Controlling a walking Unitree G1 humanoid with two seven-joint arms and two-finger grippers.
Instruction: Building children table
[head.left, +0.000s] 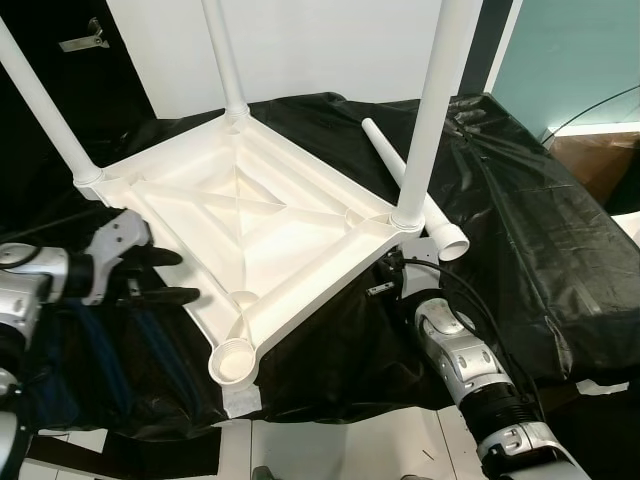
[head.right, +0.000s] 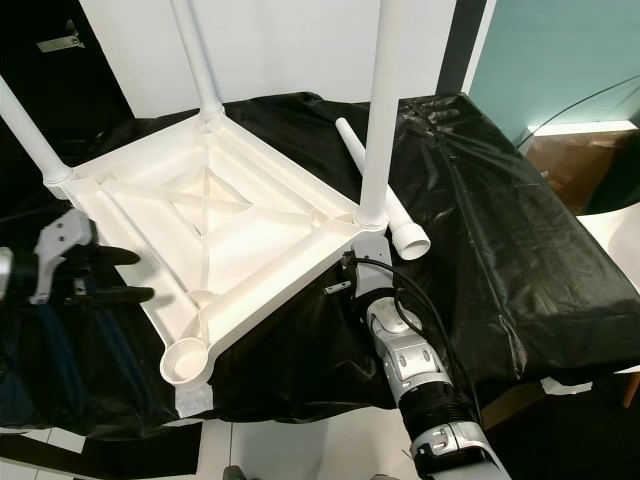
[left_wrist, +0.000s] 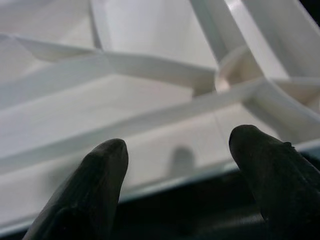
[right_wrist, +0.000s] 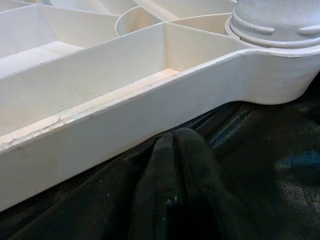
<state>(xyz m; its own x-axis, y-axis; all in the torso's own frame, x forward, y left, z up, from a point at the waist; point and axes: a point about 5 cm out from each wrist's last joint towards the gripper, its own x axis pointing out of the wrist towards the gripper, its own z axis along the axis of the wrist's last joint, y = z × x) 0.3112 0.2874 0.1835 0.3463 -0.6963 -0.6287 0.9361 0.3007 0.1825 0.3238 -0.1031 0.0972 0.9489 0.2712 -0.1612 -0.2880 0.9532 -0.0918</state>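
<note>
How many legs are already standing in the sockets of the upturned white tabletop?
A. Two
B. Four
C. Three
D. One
C: three legs stand upright at the corners of the tabletop, the nearest socket is still open, and the fourth leg lies loose on the black sheet behind it.
</note>
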